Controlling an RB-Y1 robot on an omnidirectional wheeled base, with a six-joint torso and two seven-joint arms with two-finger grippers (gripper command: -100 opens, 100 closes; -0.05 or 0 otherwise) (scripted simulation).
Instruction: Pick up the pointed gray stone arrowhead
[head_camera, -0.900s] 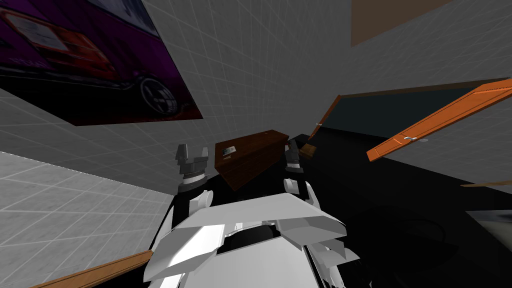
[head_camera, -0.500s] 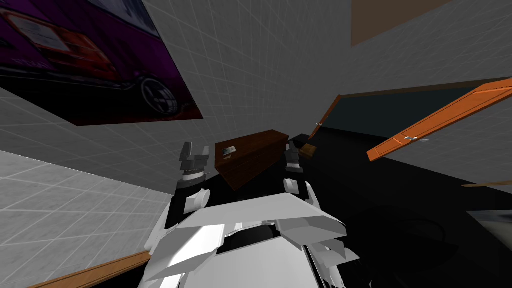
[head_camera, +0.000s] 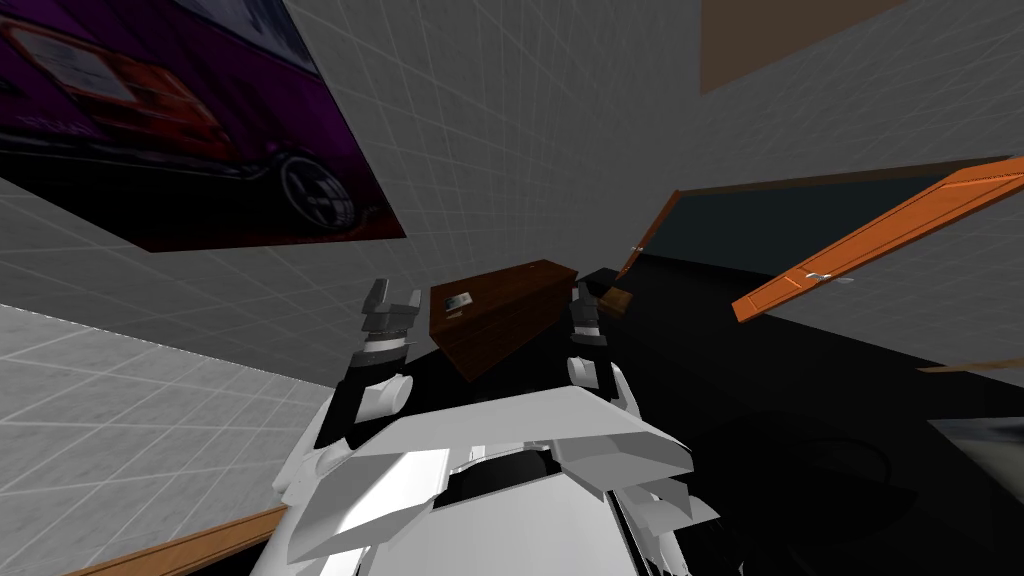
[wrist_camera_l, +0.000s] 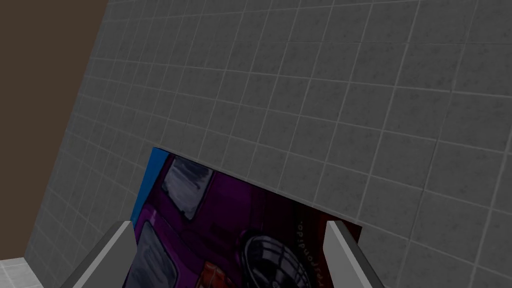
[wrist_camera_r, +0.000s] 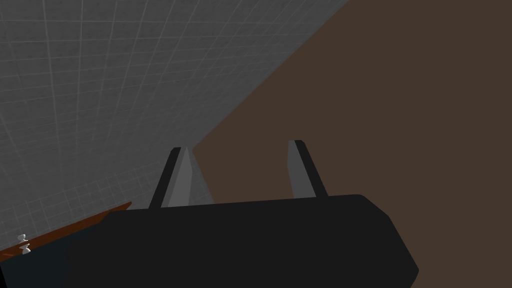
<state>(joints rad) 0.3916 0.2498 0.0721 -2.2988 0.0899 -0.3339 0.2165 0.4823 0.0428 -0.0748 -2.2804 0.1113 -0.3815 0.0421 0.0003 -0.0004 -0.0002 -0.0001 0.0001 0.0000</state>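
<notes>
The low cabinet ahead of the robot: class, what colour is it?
The low wooden cabinet is dark reddish-brown; the head view shows it best.

The left gripper (head_camera: 392, 293) and right gripper (head_camera: 583, 292) are dark boxes, each carrying two thin, light grey blade-like fingers (wrist_camera_l: 345, 250), on rounded, dark-jointed white forearms (head_camera: 383, 397).

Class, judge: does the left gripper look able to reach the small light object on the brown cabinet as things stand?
Probably not yet. The left gripper, open, points at the tiled wall; the small light object lies on the cabinet farther ahead. Nothing stands between them.
</notes>
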